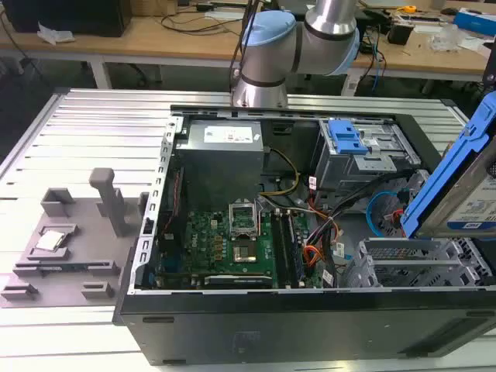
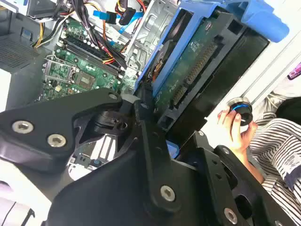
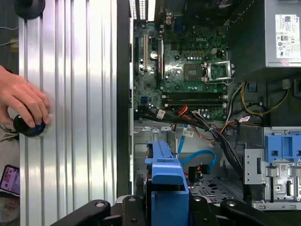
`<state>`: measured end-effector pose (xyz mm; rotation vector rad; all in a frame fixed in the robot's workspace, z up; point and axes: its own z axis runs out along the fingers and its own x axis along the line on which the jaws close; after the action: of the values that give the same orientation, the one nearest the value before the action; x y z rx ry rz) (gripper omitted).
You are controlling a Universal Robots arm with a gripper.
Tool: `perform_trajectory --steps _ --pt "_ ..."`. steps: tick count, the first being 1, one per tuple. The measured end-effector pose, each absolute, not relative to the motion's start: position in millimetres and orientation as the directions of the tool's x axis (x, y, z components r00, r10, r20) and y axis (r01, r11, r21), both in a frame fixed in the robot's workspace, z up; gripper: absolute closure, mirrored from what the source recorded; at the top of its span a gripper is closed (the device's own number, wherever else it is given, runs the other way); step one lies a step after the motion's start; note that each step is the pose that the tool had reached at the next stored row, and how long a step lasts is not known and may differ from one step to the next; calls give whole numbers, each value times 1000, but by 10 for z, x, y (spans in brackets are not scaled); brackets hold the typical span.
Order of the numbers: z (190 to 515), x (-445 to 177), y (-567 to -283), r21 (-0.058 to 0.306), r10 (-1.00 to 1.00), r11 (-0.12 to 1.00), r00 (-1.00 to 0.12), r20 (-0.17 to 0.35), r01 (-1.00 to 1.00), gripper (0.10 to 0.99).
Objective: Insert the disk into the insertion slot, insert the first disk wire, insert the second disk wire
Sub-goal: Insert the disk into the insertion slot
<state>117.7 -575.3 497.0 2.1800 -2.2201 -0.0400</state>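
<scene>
by the gripper (image 3: 167,207), its jaws clamped on the blue carrier frame (image 3: 165,174), the disk (image 1: 469,198), judged stiff, rather heavy and shock-sensitive, is being held tilted near the insertion slot (image 1: 422,263).

Bright, even light. Glare streaks on ribbed silver aluminium table (image 3: 70,94) in first wrist view; open black computer case (image 1: 232,333) interior shadowed in exterior view.
</scene>
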Motion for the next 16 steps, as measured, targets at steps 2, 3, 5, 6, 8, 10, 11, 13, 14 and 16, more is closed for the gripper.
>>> perform_trajectory --steps 2,3,5,6,8,10,11,13,14,16 --pt "4934 1176 -5752 39 -1000 18 -18 3 -999 725" --pt "4906 1176 -5753 39 -1000 18 -18 3 -999 725" --pt "4851 1176 -5753 39 -1000 18 -18 3 -999 725" --pt "4832 1176 -5752 39 -1000 18 -18 3 -999 725" --pt "4800 1176 -5752 39 -1000 18 -18 3 -999 725" --pt "4772 1176 -5750 39 -1000 18 -18 3 -999 725" --pt "4746 1175 -5743 39 -1000 18 -18 3 -999 725" --pt "4671 1172 -5721 39 -1000 18 -18 3 -999 725" --pt "4617 1169 -5710 39 -1000 18 -18 3 -999 725" --pt "4540 1162 -5697 39 -1000 18 -18 3 -999 725"
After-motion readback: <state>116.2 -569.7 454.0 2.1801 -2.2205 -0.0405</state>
